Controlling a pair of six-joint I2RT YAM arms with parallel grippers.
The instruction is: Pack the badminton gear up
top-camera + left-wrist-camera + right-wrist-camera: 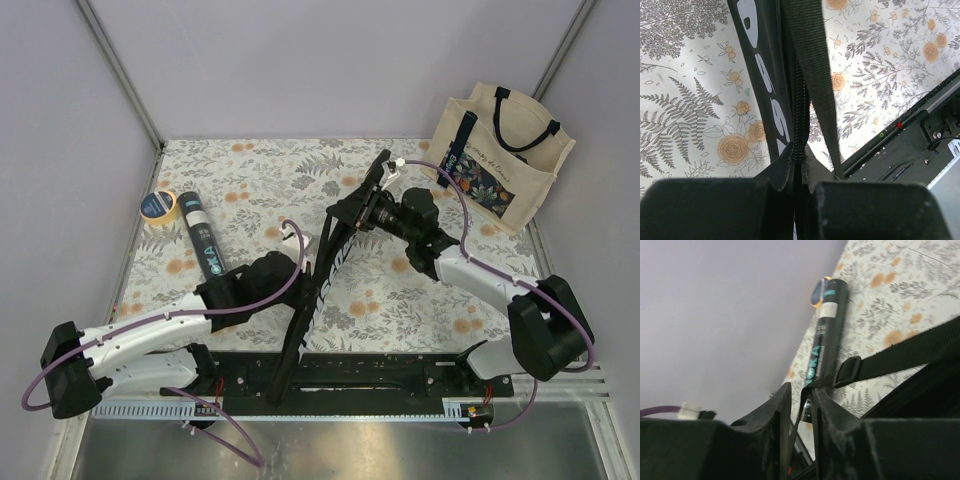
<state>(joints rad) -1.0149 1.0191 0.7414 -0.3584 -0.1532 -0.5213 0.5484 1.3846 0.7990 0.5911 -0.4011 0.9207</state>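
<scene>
The long black racket bag (322,280) with white lettering is lifted off the table between both arms, slanting from the far middle down to the near rail. My left gripper (300,268) is shut on the bag's zipper seam (800,115), beside the lettered panel (762,75) and a black strap (812,75). My right gripper (352,215) is at the bag's upper part. Its jaws stand a little apart, and a thin loop of the strap (910,352) below the buckle (847,371) runs through the gap. The black tube (200,240) with teal lettering lies at the table's left.
A yellow-rimmed tape roll (158,205) lies at the tube's far end. A cream tote bag (505,155) with dark handles stands at the far right corner. The black base rail (380,375) runs along the near edge. Grey walls enclose the floral tabletop (260,170).
</scene>
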